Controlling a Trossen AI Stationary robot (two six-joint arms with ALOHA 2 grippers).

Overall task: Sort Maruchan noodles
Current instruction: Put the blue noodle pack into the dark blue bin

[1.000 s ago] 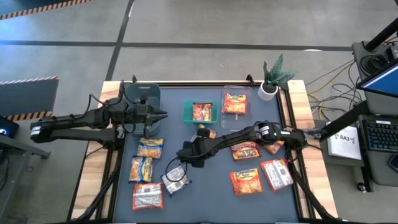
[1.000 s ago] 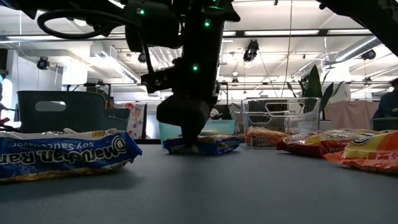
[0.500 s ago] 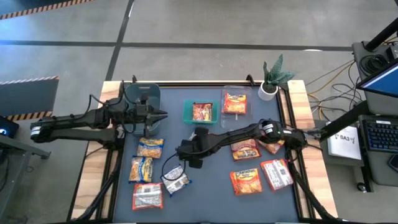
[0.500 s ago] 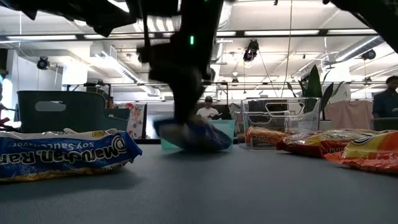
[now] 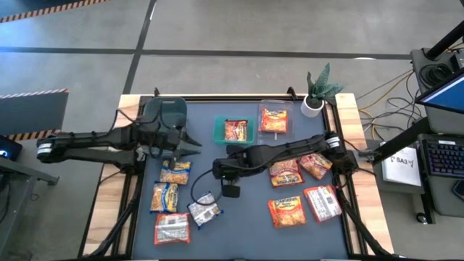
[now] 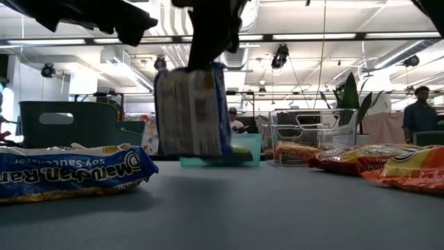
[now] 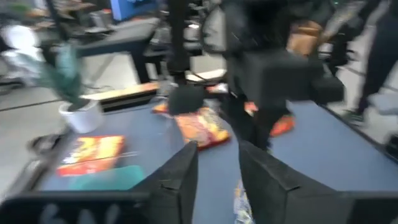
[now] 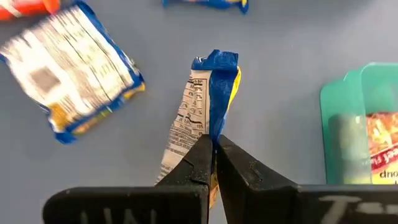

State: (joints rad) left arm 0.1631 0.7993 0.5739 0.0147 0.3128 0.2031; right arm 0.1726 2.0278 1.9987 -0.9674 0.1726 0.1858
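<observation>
Currently: blue-and-yellow packet lifted, awaiting placement

Right gripper (image 8: 214, 152): fingers pinched shut on the edge of a flat blue-and-yellow plastic noodle packet (image 8: 202, 106); hangs clear above the dark desk (image 5: 239, 225) near its middle. Step judged: carry phase of sorting. Next move calls for choosing the matching bin, likely the grey-blue tub (image 5: 165, 112) at the left rear, not the teal tray (image 5: 233, 130) with orange-red contents. Left gripper (image 7: 217, 165): beside that tub, fingers slightly parted, empty. Other packets lie loose on the desk.

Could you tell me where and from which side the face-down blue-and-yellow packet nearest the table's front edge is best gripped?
Judging by its pose, from straight above: the face-down packet lies flat and slightly askew, so pinch a crimped short end, clear of the red-and-white packet beside it.
</observation>
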